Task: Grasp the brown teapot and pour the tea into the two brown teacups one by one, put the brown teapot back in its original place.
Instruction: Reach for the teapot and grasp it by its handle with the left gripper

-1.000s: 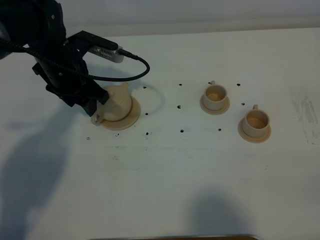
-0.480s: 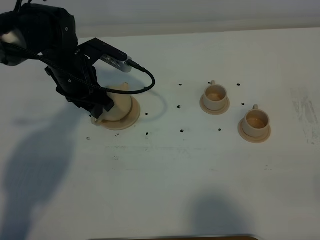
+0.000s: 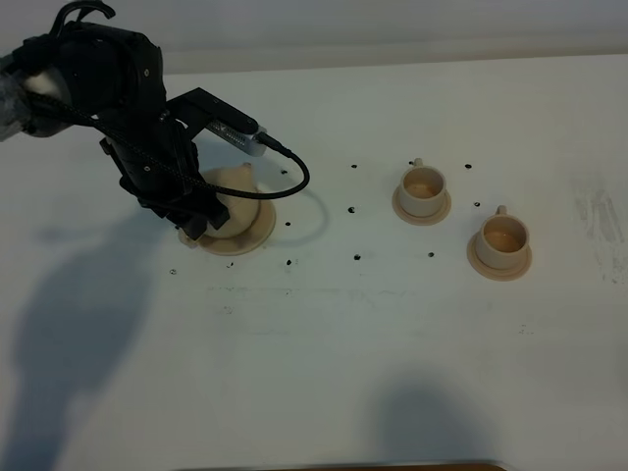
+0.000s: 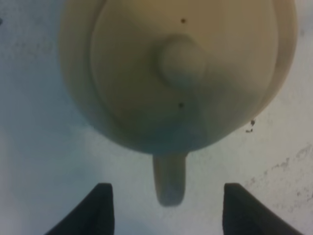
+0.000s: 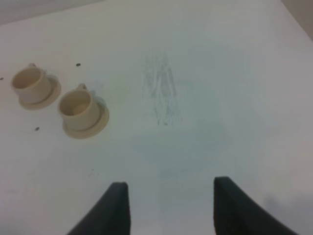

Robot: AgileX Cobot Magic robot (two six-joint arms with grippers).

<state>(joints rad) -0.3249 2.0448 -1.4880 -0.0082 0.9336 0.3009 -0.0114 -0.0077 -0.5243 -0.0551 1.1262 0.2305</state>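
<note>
On the tabletop's (image 3: 392, 324) left side, we note the arm (image 3: 147, 147) hides much of the brown teapot (image 3: 240, 196). The left claw (image 4: 167, 211) is released, straddling its handle (image 4: 170, 176); the right claw (image 5: 168, 196) is likewise released.

Left pincer (image 4: 168, 203) spread wide; right pincer (image 5: 170, 193) spread.

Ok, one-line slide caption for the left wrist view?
Left gripper, jaws open, lined up on the loop handle of the brown teapot, not yet touching it.
</note>
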